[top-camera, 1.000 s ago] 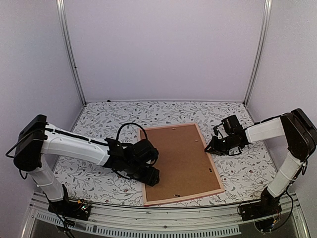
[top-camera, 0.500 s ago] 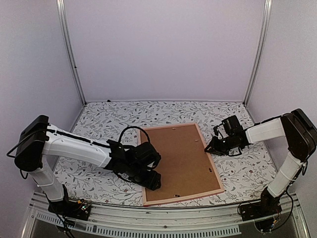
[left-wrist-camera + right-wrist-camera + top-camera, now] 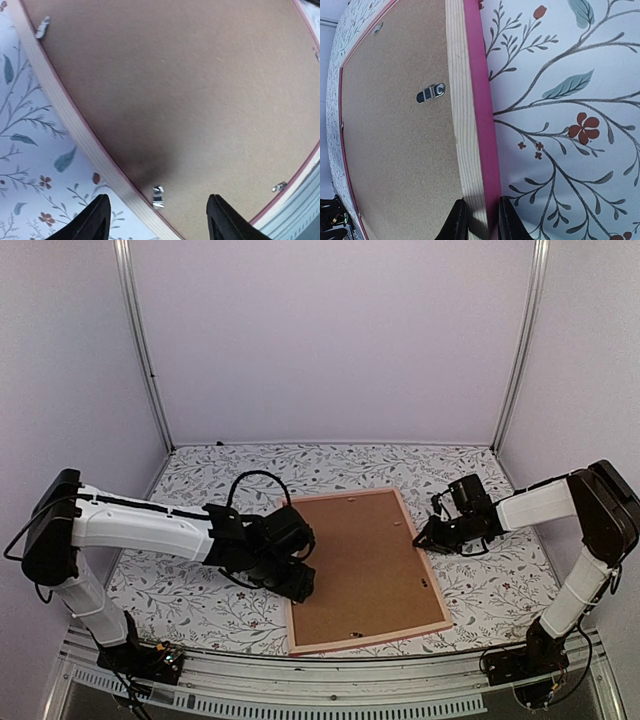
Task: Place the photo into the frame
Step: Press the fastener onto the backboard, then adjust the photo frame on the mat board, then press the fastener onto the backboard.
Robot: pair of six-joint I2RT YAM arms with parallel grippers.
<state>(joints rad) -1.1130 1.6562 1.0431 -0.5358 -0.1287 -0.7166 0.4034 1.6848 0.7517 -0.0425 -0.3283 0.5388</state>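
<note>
Table: a surface under a white cloth printed with leaves and small red flowers (image 3: pixel 200 480), with both arms bolted at its near edge.
Frame: the pink thin-railed rectangular picture frame (image 3: pixel 370 638) lies flat and back-up on the cloth, right of centre and turned slightly askew.
Backing: a plain brown fibreboard panel (image 3: pixel 360 560) fills the frame's back, inside the pale wood rails.
Left arm: the white-and-black left arm (image 3: pixel 140 525) reaches low across the cloth to the frame's left rail.
Right arm: the white-and-black right arm (image 3: pixel 540 502) reaches in to the frame's right rail, near its far corner.
Left gripper: the left gripper (image 3: pixel 157 220) is over the left rail with its jaws spread wide and nothing between them; whether it touches the rail cannot be told.
Right gripper: the right gripper (image 3: pixel 480 217) has its jaws pressed close, pinching the frame's right rail between them.
Clips: a small silver metal tab (image 3: pixel 158 196) sits on the board just inside the left rail, and a dark swivel clip (image 3: pixel 430 93) lies just inside the right rail.
</note>
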